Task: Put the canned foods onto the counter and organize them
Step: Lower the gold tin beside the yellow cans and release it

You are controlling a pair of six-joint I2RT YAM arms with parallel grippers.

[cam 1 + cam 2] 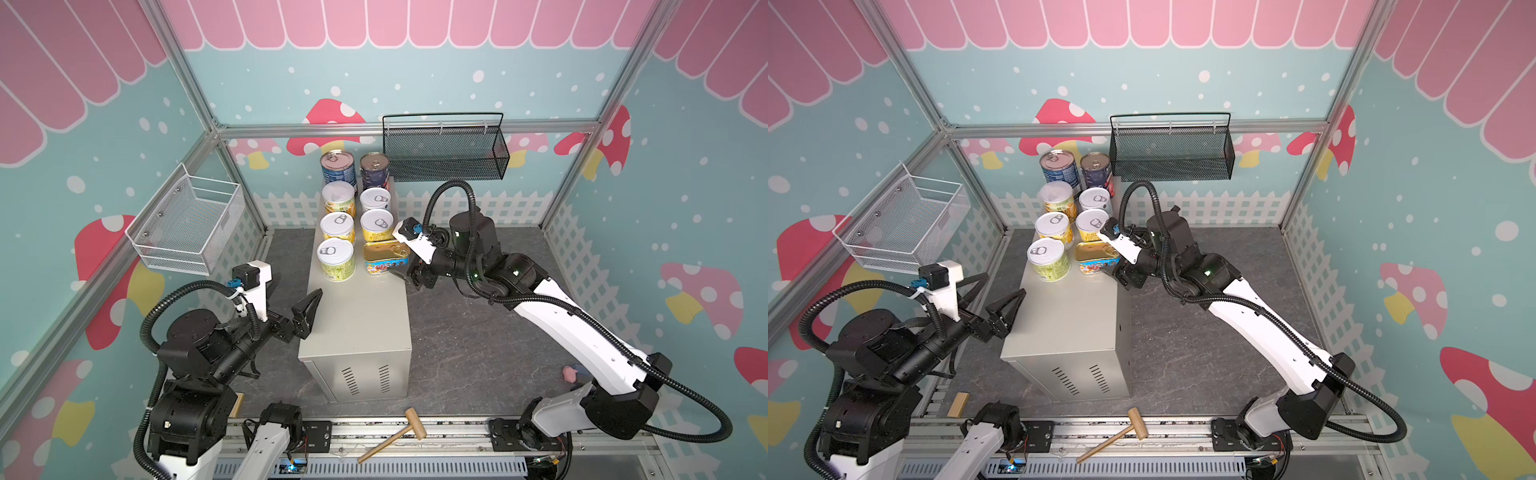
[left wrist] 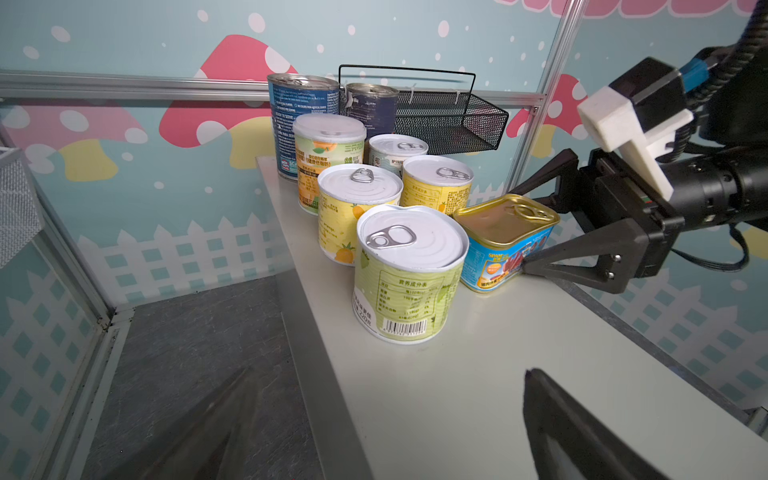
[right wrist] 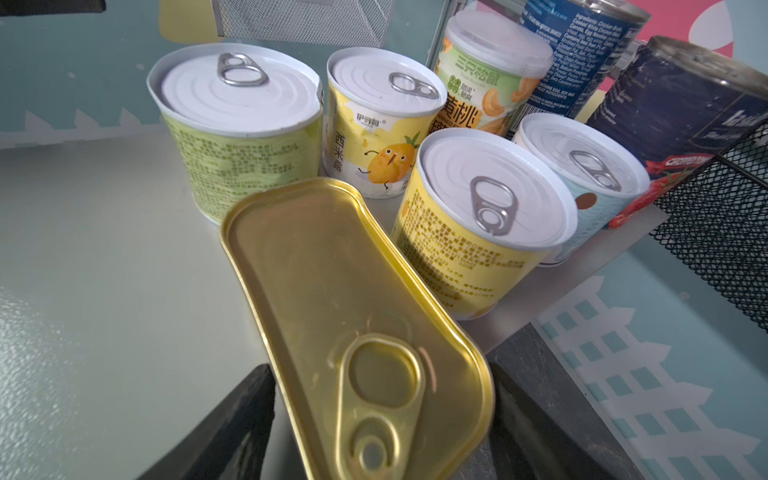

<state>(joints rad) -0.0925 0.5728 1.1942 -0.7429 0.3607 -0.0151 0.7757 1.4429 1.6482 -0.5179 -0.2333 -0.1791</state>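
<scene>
Near: left hand (image 1: 1005,284) spread wide at desk (image 1: 361,328) left edge; near half of top bare. Mid: right hand (image 2: 530,228) straddles gold tin (image 1: 384,255) at right edge; gripping or slack, cannot tell. Far: round tins (image 1: 336,258) in two files to far edge.

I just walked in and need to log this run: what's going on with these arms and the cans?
All eight canned foods stand upright in two rows at the far end of the beige counter. The right gripper has its fingers on either side of the flat gold tin, the nearest one in the right-hand row. Whether it is actually gripping the tin cannot be told. The left gripper hangs open and empty beside the counter's left edge.
</scene>
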